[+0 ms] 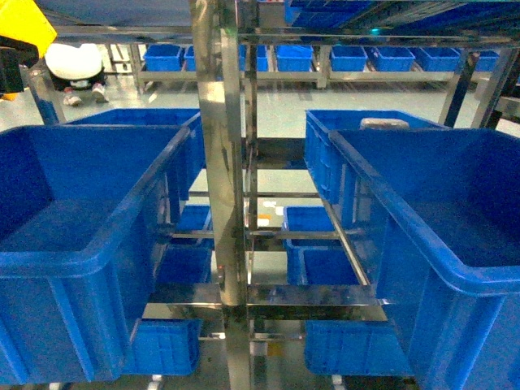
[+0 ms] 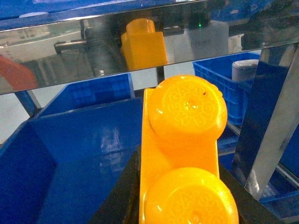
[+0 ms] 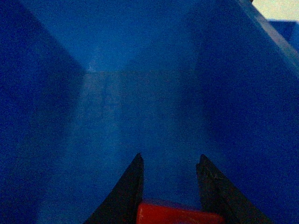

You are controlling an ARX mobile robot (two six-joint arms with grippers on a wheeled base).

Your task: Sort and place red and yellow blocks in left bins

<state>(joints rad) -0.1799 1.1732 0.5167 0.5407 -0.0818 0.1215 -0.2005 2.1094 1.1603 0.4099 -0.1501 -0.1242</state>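
Holding the yellow block (image 2: 184,154) clamped in the left gripper (image 2: 180,205), studs facing the wrist camera, the left arm hovers over a big blue bin (image 2: 70,158) with a shiny steel shelf rail (image 2: 140,46) just above it that mirrors the block. Right gripper (image 3: 170,191) is down inside another blue crate (image 3: 154,93), and a red block (image 3: 180,212) sits between its dark fingers; they look closed on it, though only the block's top edge shows. Head view shows the left gripper with its yellow block at the top-left corner, and the left bin (image 1: 89,252) and right bin (image 1: 455,268) either side of the steel post (image 1: 219,162). So I'd say we're at the drop step. Next up: get each block over its bin and let go, but I can't tell if that red one's crate is on the left or the right
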